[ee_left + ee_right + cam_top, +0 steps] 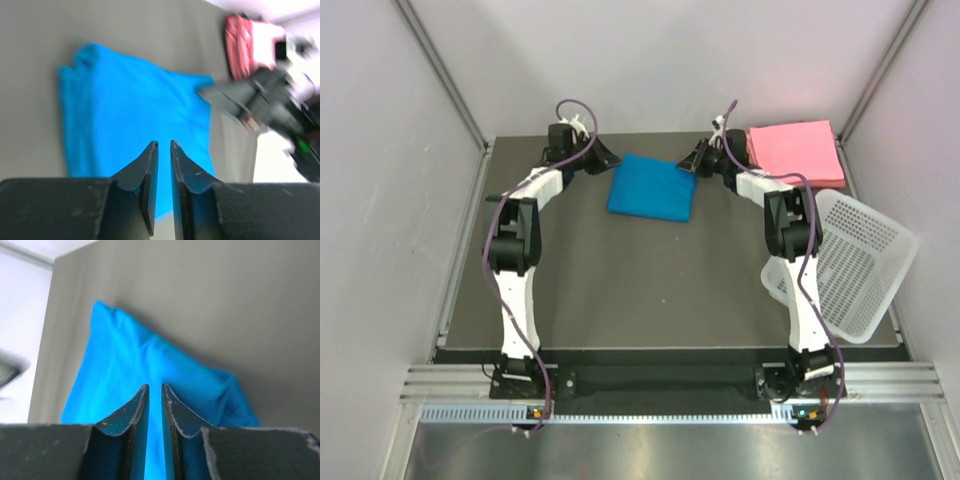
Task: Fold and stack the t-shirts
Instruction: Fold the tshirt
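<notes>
Blue t-shirt [651, 188] lies folded on the far middle of the counter [650, 290], flanked by left gripper [604, 158] and right gripper [690, 162], both with jaws narrowly parted and empty. Folding appears complete. Stacking likely requires gripping it and carrying it onto the pink t-shirts [793, 152], far right.

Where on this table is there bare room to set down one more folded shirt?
The widest bare patch is the middle of the table, bordered by the blue t-shirt behind, the left arm and right arm at the sides, and the near edge. The far right is crowded: the pink t-shirts, the basket and the right arm sit close together.
</notes>
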`<state>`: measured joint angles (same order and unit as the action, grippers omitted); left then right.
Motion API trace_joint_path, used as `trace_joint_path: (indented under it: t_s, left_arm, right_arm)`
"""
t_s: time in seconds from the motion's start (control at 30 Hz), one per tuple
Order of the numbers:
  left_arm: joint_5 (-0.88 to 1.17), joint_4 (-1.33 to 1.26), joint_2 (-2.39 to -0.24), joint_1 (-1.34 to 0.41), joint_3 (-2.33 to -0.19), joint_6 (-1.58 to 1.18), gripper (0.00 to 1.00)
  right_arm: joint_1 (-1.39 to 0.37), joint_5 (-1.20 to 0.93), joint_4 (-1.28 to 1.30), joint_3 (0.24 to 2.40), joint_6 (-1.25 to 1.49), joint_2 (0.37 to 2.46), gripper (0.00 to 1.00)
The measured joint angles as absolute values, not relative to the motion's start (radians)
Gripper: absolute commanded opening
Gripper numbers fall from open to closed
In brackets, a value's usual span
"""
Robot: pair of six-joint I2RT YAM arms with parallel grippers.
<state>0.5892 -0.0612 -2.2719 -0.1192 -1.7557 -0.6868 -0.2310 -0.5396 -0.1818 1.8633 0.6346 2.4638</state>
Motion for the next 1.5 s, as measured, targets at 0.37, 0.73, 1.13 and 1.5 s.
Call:
trace_joint_path:
  t_s: [0.37, 0.73, 1.13, 1.5]
  left_arm:
    - [0.538, -0.089, -2.261, -0.186, -1.576, -0.595, 0.2]
    - [0.493, 0.032, -2.23, -0.159, -1.555, -0.597, 0.21]
    - [0.49, 0.312, -1.69, -0.155, -1.399, -0.561, 0.25]
    - [0.553, 0.325, -1.58, -0.151, -1.163, -0.521, 0.29]
  right_arm:
    - [-0.199, -0.543, -0.262, 1.927, 0.702, 2.572, 0.15]
    - [-0.171, -0.531, -0.194, 1.931, 0.672, 2.538, 0.33]
    - [-0.168, -0.424, 0.076, 1.816, 0.489, 2.168, 1.0]
    - [-0.228, -0.445, 0.116, 1.42, 0.529, 1.88, 1.0]
